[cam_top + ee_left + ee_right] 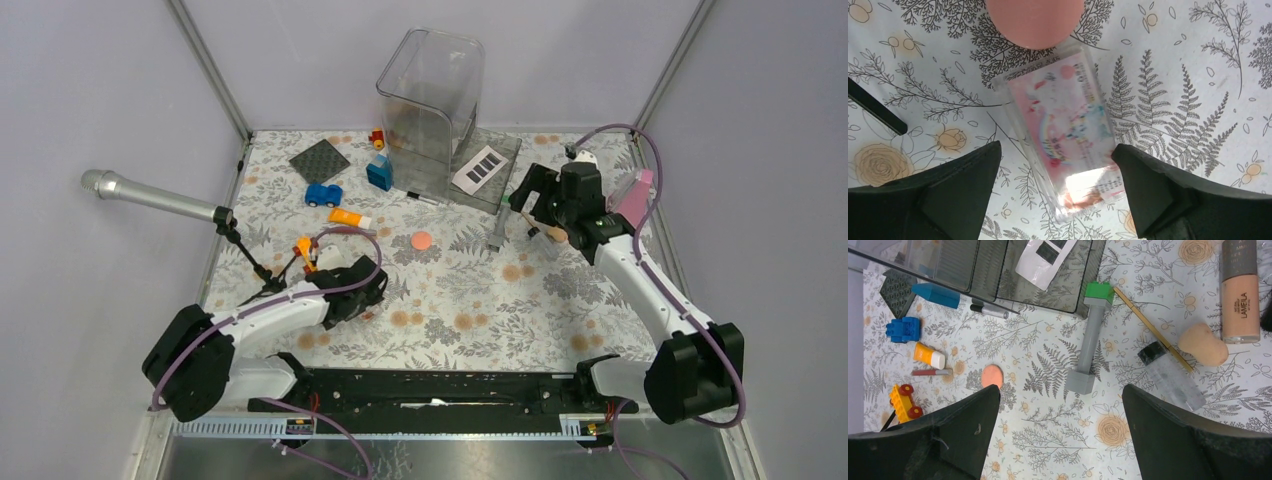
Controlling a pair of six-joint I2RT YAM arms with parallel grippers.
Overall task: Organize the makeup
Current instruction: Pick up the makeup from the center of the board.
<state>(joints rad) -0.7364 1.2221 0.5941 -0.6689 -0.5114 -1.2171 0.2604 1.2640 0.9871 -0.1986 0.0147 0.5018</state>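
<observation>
We see clear pink palette [1063, 135] flat on floral table [1173, 75], lying between fingers of left hand [1057, 152], which stand apart, not clamped; coral-pink disc [1034, 20] at palette's far end. Grey tube with green cap [1090, 335] lies under right hand [1060, 390], likewise spread, holding nothing; LAMEILA foundation bottle [1240, 300] and beige sponge [1203, 344] nearby

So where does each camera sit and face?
Top external: above, behind the bases, facing down on the table; both arms show.
Left wrist: looks down on the clear pink palette between the open left gripper.
Right wrist: looks down past the open right gripper at the grey tube.
Top external and right wrist share that tube.
</observation>
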